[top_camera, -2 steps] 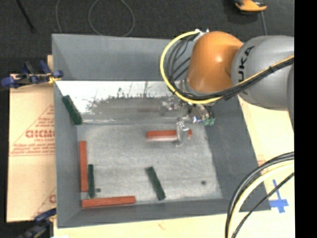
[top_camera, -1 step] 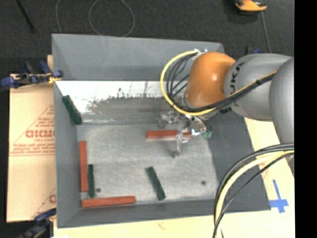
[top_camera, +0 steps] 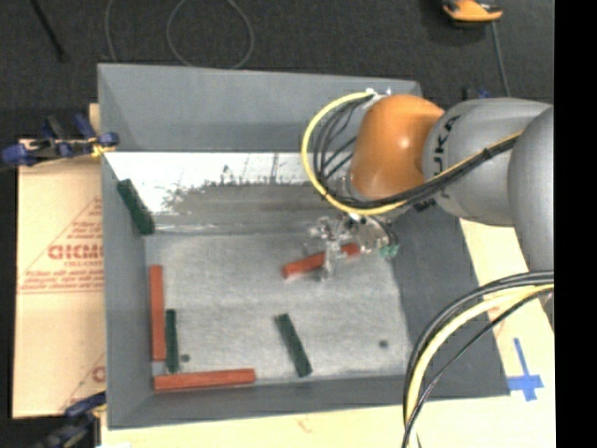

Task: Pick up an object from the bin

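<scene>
My gripper (top_camera: 328,250) hangs low in the middle of the bin, under the arm's orange cover. It sits right over the middle of a short red stick (top_camera: 300,268). The stick lies at a slant and shows on both sides of the gripper, its longer end to the left and a small red end to the right. A dark green stick (top_camera: 292,345) lies at a slant on the bin floor, below and left of the gripper.
Along the bin's left wall lie a dark green stick (top_camera: 135,208), a red stick (top_camera: 156,311) and a short green stick (top_camera: 172,339). A long red stick (top_camera: 205,379) lies against the front wall. The arm and its cables cover the bin's right back part.
</scene>
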Robot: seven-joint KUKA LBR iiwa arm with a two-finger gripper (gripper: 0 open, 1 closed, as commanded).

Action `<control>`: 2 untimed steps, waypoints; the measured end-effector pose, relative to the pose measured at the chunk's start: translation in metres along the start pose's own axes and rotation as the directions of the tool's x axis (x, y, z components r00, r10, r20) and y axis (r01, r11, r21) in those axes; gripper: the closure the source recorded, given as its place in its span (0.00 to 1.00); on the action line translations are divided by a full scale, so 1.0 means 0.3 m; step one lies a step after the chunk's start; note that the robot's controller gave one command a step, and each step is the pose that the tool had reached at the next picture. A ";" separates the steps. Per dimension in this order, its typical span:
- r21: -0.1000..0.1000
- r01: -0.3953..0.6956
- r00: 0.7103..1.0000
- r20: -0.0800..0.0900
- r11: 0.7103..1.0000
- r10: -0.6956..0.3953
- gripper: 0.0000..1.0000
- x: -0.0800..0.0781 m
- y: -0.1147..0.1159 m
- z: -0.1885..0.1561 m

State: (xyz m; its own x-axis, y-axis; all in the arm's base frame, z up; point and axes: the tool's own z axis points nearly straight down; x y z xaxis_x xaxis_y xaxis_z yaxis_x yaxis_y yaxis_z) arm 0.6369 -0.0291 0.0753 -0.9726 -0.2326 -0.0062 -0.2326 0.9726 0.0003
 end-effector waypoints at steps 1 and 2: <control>0.007 0.029 1.000 0.004 1.000 -0.029 1.00 0.134 -0.118 -0.351; 0.006 0.024 1.000 0.005 1.000 -0.024 1.00 0.164 -0.128 -0.575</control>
